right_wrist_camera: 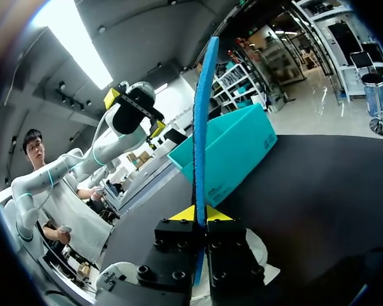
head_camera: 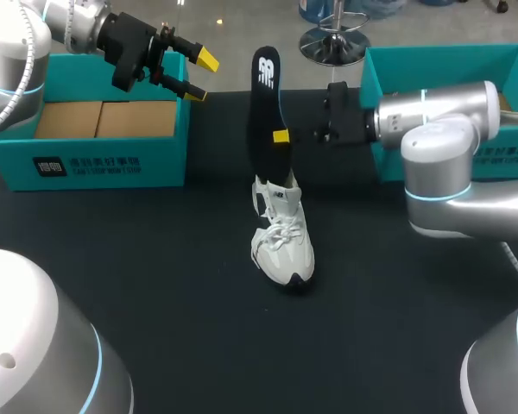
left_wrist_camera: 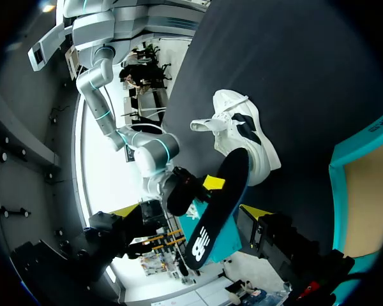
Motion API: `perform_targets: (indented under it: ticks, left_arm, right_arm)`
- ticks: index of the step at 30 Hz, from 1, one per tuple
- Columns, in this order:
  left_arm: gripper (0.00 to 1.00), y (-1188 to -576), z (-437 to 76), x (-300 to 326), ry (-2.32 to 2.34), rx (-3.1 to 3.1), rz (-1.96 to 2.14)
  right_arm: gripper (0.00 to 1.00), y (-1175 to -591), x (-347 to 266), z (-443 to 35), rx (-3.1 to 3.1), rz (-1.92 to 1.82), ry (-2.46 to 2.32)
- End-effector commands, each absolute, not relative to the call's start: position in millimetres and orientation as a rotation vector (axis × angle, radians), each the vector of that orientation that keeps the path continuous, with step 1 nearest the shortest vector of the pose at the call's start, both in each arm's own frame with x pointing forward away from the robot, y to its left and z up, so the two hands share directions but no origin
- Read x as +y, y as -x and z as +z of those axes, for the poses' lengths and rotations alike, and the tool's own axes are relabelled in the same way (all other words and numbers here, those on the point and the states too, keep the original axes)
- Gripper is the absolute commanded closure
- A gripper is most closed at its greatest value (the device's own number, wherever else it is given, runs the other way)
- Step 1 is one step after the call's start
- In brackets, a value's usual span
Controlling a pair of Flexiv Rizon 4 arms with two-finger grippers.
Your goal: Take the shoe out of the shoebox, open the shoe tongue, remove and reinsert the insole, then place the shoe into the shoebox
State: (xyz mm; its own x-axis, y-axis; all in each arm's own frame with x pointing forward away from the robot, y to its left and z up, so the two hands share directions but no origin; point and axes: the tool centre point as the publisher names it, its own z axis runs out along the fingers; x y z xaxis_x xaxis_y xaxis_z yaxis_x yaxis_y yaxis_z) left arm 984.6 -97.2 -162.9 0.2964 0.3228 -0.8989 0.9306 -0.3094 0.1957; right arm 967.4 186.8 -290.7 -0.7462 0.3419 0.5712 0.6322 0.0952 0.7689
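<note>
Over to the table (head_camera: pixel 155 285) now: a flat black top, plain and matte with no pattern on it, running the full width of the head view and all the way down to its near edge. In the left wrist view it's the same dark sheet, evenly black, with only a faint grain showing across it. In the right wrist view it sweeps out wide and dark ahead, picking up a soft grey sheen on the stretch farthest out, with no marks or seams that I can make out.
</note>
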Motion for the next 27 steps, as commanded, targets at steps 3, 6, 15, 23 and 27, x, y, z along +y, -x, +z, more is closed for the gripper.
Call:
perform_targets:
  ticks: [3, 6, 15, 23, 27]
  left_arm:
    - [0.0, -984.9, -162.8, -97.0, -1.803, 1.129, -1.003]
    - [0.0, -984.9, -162.8, -97.0, -1.803, 1.129, -1.003]
    - [0.0, -984.9, -162.8, -97.0, -1.803, 1.129, -1.003]
    - [0.0, -984.9, -162.8, -97.0, -1.803, 1.129, -1.003]
    - [0.0, -984.9, -162.8, -97.0, -1.803, 1.129, -1.003]
  right_arm:
    - [1.0, -969.6, 184.5, -289.7, -2.147, -1.747, 0.932]
    - [1.0, -968.3, 185.0, -296.4, -2.159, -1.754, 0.906]
    - [1.0, -959.7, 183.3, -314.7, -2.185, -1.766, 0.861]
    - [1.0, -949.3, 181.3, -327.6, -2.197, -1.738, 0.841]
    - [1.0, -943.4, 180.3, -332.0, -2.211, -1.715, 0.826]
